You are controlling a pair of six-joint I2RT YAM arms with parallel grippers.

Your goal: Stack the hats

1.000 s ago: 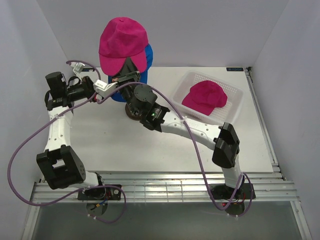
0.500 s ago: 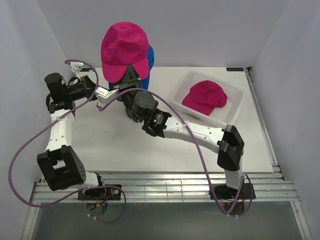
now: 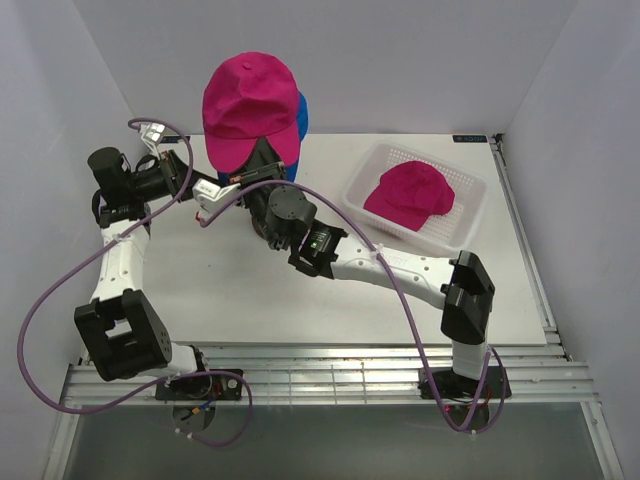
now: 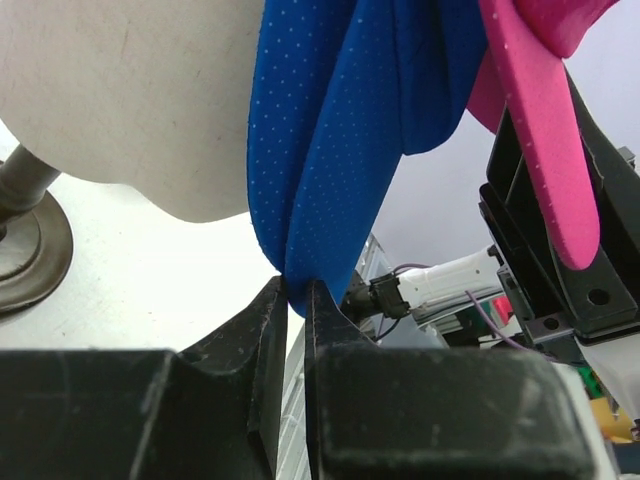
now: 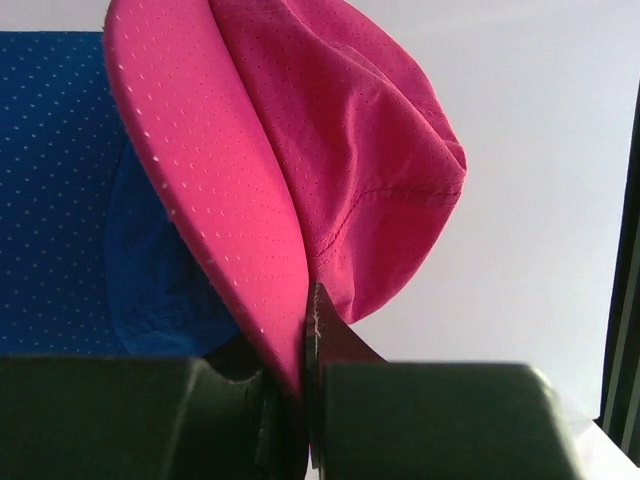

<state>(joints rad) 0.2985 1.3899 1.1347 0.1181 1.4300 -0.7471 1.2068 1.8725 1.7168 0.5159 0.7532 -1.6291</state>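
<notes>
left gripper [image 4: 297,296] nearly closed, nipping blue cap [image 4: 330,150] brim beside mannequin head [image 4: 130,90] | right gripper [image 5: 300,330] clamped on pink cap [image 5: 340,150] brim, over that head (likely steadying blue while pink seats)

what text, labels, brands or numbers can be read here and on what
No text can be read.
A dark strip on the far edge of the table: too small to read.
No print shows on the top pink cap, blue cap or basket cap.

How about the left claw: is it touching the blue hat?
Touching. The left wrist view shows the left gripper pinching the lower edge of the blue hat between its two fingers.
</notes>
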